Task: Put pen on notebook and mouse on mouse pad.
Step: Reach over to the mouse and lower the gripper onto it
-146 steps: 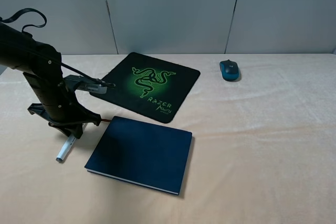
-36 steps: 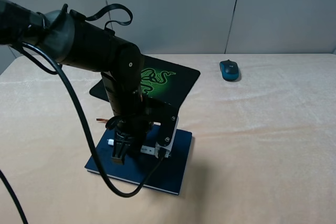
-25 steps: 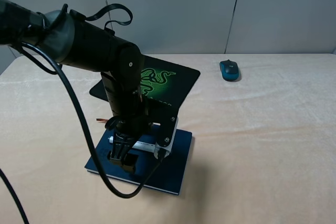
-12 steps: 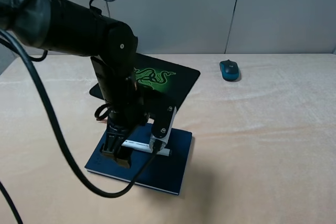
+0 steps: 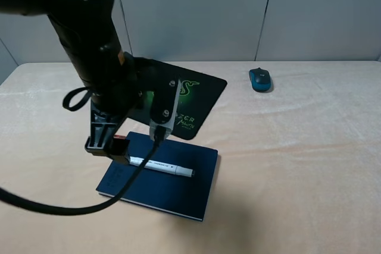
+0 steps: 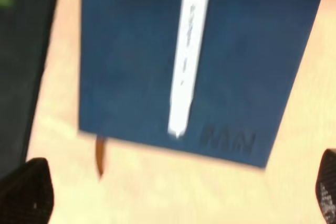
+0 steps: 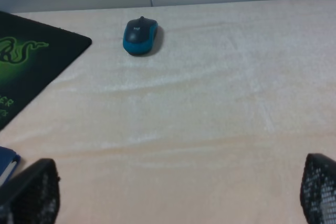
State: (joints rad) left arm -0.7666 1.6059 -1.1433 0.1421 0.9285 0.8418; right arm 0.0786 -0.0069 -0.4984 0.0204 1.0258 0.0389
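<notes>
The white pen [image 5: 161, 166] lies flat across the navy notebook [image 5: 178, 191], free of any grip. My left gripper [image 5: 133, 137] hangs open above the notebook's left part, clear of the pen. In the left wrist view the pen [image 6: 188, 51] rests on the notebook [image 6: 126, 66] with the open left gripper [image 6: 176, 195] above it. The teal mouse [image 5: 260, 79] sits on the tablecloth, right of the black mouse pad [image 5: 196, 95]. The right wrist view shows the mouse [image 7: 139, 35] far ahead of my open, empty right gripper [image 7: 176, 192], beside the mouse pad [image 7: 31, 61]. The right arm is outside the high view.
A reddish ribbon [image 6: 99, 157] sticks out from the notebook's edge. A beige cloth [image 5: 297, 147] covers the table, and a grey panel wall [image 5: 238, 10] stands behind it. The left arm's black cable [image 5: 71, 206] loops down in front of the notebook's left side.
My left gripper has let go of the pen, which now lies on the notebook, and has risen up and to the left. The mouse has not moved.
</notes>
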